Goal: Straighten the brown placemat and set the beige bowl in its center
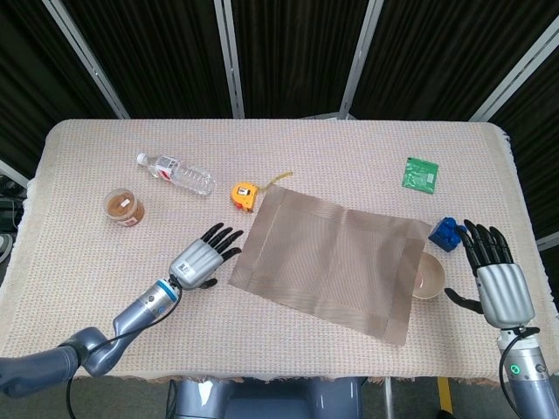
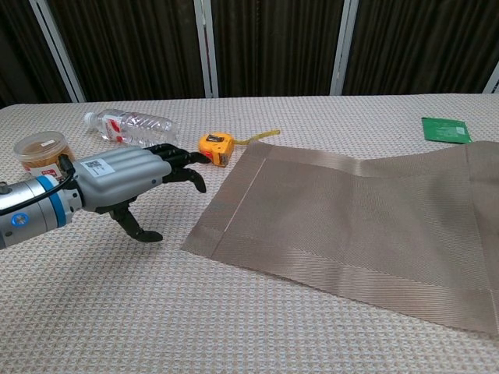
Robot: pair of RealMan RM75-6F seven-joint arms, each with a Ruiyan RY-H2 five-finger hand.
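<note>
The brown placemat lies skewed across the table's middle, its right edge draped over part of the beige bowl. My left hand hovers just left of the mat's near-left corner, fingers spread and holding nothing. My right hand is open at the table's right edge, a little right of the bowl and apart from it. The chest view shows neither the bowl nor the right hand.
A yellow tape measure lies by the mat's far-left corner. A plastic bottle and a brown-filled jar are at the left. A blue block sits beside the bowl; a green packet lies far right.
</note>
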